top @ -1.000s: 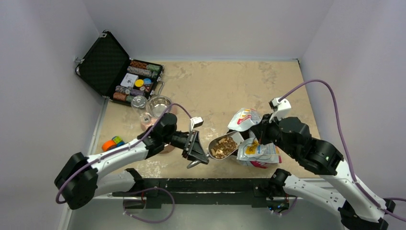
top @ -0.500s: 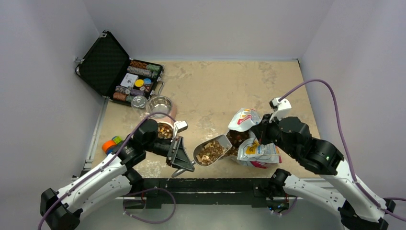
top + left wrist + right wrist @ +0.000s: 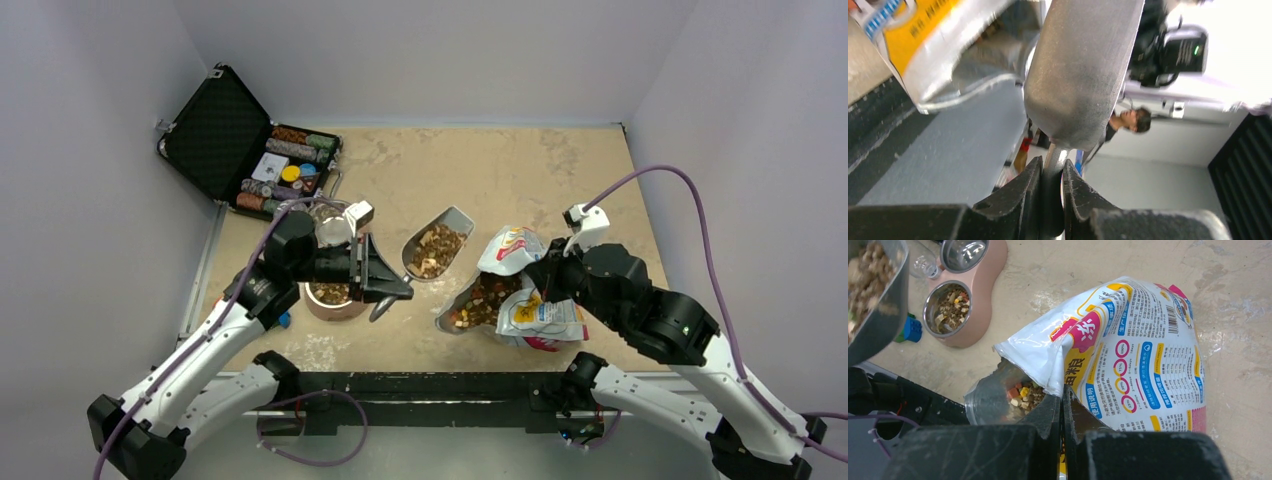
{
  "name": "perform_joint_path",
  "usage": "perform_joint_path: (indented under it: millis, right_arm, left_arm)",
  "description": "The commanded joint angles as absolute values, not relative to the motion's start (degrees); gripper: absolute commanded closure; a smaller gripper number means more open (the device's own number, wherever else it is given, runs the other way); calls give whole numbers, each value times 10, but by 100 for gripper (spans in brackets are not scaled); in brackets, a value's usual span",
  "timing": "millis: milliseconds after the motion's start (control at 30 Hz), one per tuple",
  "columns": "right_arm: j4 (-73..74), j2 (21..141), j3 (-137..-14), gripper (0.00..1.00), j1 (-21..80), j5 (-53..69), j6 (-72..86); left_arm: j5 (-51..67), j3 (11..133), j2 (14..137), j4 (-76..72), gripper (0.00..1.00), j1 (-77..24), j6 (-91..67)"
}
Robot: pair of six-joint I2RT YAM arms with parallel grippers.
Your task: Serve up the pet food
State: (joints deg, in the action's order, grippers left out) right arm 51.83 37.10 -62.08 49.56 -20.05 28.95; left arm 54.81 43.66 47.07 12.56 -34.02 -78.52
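Since a second ago the left arm has drawn back toward the left and carried the loaded scoop (image 3: 437,243) away from the bag's mouth. It is now farther across the surface (image 3: 520,170), between the bag and the feeder.

Nearest the arms, on the right, the glossy white bag (image 3: 530,312) sits with its mouth open toward the left. The right fingers (image 3: 1045,417) are pressed together on its upper edge, holding it open. Pet food (image 3: 1023,394) shows inside the mouth as brown and tan bits with a few coloured ones. To the left, the left fingers (image 3: 1023,192) pinch the scoop's thin metal handle, and the wrist view shows the scoop only from its dull underside. Just by them lies the pink double feeder (image 3: 980,315). Its near bowl (image 3: 330,294) already holds a shallow layer of kibble, while the far bowl (image 3: 333,217) looks bare. The scoop, heaped with kibble, is held right of the feeder, not over either bowl.

So one serving seems delivered and another is on its way. What remains, by this reading, is to bring the scoop over a bowl and tip it.

The bag's print is Chinese, in red, yellow and blue panels, with a column of ringed percentages and a barcode. The small text is too fine to read. At the far left an open black case (image 3: 215,130) holds coloured chips.
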Motion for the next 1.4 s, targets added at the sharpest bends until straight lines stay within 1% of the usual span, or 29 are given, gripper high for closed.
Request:
perform_joint_path:
  millis: [0,267,400,500,633,800,933,1100,1200,1367]
  right_arm:
    - [509,356,-662,100,495,-229,294]
    - [513,349,-663,100,495,-229,287]
    - [513,343,-659,100,495,-225,287]
    - [514,341,-659,100,495,-222,285]
    - [511,339,-656,100,495,-219,279]
    - [506,341,-653,100,495,-209,272]
    - [503,338,-649,100,495,-202,269]
    - [500,333,-643,100,495,-194,268]
    - [498,330,-639,100,495,-184,265]
    - [493,325,-633,100,495,-162,261]
  left_arm:
    - [482,467,502,98,100,-303,-871]
    - [379,407,524,26,100,-223,-917]
    - [316,346,496,19,100,-194,-950]
    - [269,295,461,-8,100,-189,-990]
    - [225,262,422,-4,100,-189,-1007]
    - [164,187,386,-67,100,-189,-1076]
    - [140,182,378,-49,100,-189,-1078]
    - [77,160,346,-42,100,-189,-1111]
    - [58,147,353,-55,100,-189,-1141]
    - [50,139,403,-112,100,-189,-1199]
